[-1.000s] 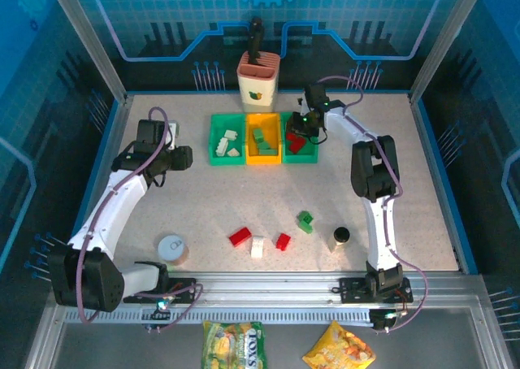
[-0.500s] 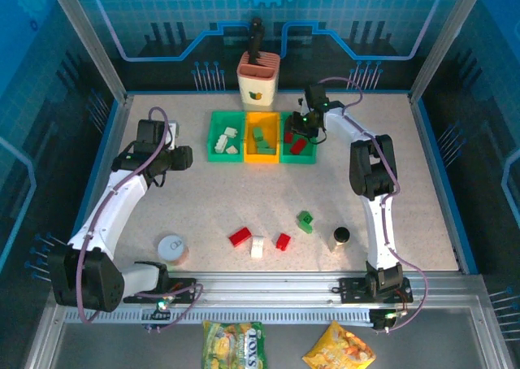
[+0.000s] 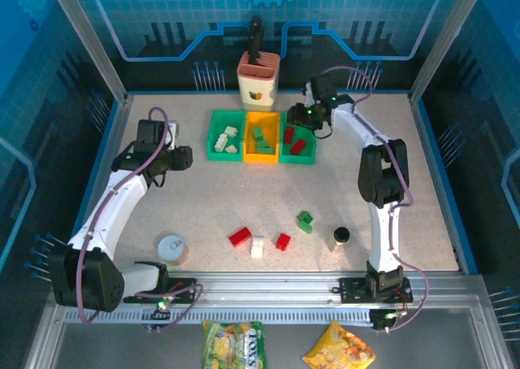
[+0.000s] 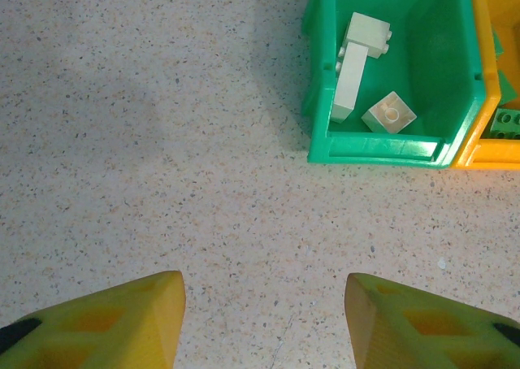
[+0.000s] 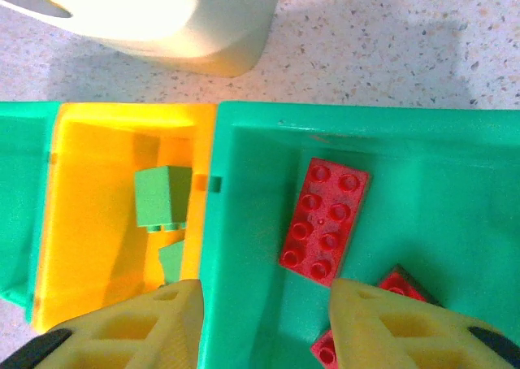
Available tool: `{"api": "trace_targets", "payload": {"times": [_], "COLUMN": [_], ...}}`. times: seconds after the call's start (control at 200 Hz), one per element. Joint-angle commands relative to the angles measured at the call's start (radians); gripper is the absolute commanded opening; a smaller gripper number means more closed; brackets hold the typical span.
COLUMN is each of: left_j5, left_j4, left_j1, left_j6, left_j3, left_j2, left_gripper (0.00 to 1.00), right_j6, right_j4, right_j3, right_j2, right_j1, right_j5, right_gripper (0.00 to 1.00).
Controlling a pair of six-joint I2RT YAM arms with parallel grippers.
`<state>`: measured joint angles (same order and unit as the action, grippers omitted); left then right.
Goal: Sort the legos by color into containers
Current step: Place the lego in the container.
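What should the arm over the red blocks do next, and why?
Probably lift the right gripper away and swing toward the loose red lego. Its jaws stand open and empty over the bin holding red legos; four more lie unsorted.

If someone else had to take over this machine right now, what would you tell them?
Left gripper: jaws open, empty, over bare table beside the left green bin.
Right gripper: jaws open, empty, above the right green bin.
Done: white bricks in the left green bin, green bricks in the yellow bin, red bricks in the right green bin.
Left: four on the table: loose red brick, second loose red brick, loose white brick, loose green brick.
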<state>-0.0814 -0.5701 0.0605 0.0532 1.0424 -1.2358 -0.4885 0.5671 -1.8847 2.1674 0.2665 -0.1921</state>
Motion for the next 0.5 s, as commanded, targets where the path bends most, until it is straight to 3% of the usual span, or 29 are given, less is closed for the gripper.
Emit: {"api": "trace_targets", "payload": {"times": [0.0, 0.305, 0.495], "left_j5": [0.001, 0.008, 0.008], "left_j4": [0.003, 0.004, 0.004], "left_j1": [-0.012, -0.013, -0.013], "left_j6": [0.015, 0.018, 0.018], "left_j3": [-0.007, -0.006, -0.005], "left_j2": [0.019, 0.014, 0.012], "left_gripper": [0.56, 0.56, 0.56], "right_j6": [0.036, 0.102, 0.138], "right_j4": [0.040, 0.090, 0.149], "right_j3": [0.064, 0.192, 0.186], "right_j2": [-0.073, -0.122, -0.117], "right_j1": [-0.007, -0.007, -0.008], "right_j5": [-0.003, 0.021, 0.151], "right_gripper": [0.45, 0.45, 0.44]}}
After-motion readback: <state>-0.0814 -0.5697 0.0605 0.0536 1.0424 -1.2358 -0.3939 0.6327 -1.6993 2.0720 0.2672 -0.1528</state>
